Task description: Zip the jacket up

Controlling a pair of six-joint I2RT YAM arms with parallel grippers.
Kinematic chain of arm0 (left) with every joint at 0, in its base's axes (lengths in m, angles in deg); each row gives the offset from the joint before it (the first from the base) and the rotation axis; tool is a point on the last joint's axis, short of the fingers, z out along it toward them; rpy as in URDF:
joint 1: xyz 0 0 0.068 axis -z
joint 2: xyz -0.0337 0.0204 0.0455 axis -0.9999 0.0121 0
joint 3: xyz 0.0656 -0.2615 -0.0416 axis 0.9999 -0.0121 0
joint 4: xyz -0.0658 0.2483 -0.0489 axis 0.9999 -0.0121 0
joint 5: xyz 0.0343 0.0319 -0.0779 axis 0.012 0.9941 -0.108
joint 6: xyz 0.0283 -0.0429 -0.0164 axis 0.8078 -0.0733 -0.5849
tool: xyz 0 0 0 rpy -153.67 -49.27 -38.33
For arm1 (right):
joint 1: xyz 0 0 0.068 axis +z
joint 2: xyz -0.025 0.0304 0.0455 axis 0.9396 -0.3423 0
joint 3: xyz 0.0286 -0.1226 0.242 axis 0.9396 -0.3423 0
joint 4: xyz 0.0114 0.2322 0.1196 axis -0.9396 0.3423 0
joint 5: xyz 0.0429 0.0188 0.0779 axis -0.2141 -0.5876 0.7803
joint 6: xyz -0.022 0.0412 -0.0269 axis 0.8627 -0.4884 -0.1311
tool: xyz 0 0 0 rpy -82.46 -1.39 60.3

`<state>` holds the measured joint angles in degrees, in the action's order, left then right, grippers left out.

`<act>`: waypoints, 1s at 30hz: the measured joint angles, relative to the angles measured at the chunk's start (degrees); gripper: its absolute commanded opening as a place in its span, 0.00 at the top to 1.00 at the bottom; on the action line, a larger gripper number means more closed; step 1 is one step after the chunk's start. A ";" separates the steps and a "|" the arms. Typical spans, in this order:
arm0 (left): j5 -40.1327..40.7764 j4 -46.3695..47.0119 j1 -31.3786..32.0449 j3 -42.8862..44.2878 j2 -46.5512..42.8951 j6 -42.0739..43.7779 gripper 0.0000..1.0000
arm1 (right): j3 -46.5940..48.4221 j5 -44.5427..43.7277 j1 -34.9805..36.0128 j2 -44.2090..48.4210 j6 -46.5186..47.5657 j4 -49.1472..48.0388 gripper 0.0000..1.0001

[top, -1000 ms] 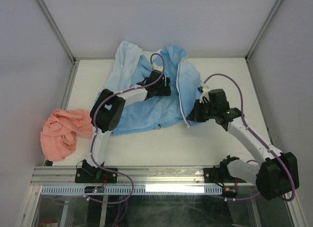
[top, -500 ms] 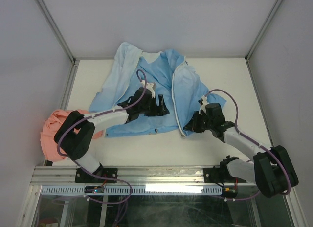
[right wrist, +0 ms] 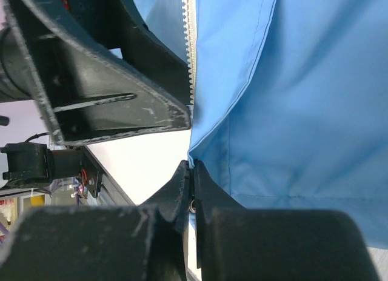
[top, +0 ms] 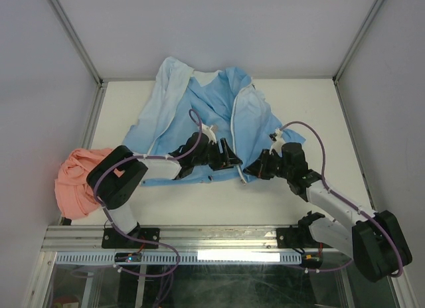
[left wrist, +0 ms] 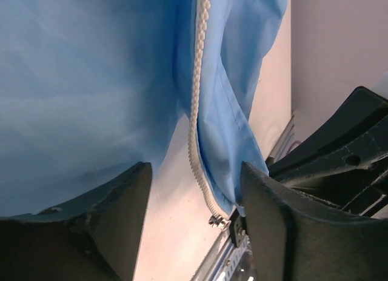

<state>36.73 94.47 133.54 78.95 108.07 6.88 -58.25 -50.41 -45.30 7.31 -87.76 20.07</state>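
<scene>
From overhead you see the jacket [top: 219,115] spread on the bench [top: 305,109], with both arms at its lower front edge. Only your left wrist view shows the left hand [left wrist: 194,169] spread wide, with the white zipper [left wrist: 195,129] between its fingers. Only the right wrist view shows the right hand [right wrist: 191,175] pinched onto the hem corner [right wrist: 204,149].

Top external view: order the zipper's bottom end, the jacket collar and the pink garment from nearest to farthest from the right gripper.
From the right gripper:
1. zipper's bottom end, right beside it, slightly left and nearer the bases.
2. jacket collar, far back, near the centre.
3. pink garment, far left side.
</scene>
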 measured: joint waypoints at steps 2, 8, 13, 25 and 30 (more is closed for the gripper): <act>-0.98 2.12 0.04 0.02 1.53 -1.36 0.56 | -0.72 0.00 0.20 0.63 -0.57 -0.61 1.00; -3.30 9.11 0.07 -0.83 5.75 -5.20 0.95 | -1.88 -0.24 0.33 1.70 -1.95 -2.25 1.00; -4.28 15.87 0.04 -2.69 6.43 -6.05 1.00 | -2.49 -2.71 0.44 2.86 -2.58 -1.09 1.00; -6.82 14.58 -0.09 -5.18 -2.14 9.99 1.00 | -3.96 -4.90 0.81 7.06 2.19 2.10 0.41; -7.30 9.01 -0.09 -4.74 -6.67 18.45 1.00 | -4.15 -0.72 1.66 6.25 4.92 -3.21 0.31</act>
<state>29.43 103.47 133.45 74.21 101.41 25.33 -62.40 -51.13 -43.63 13.56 -82.84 16.86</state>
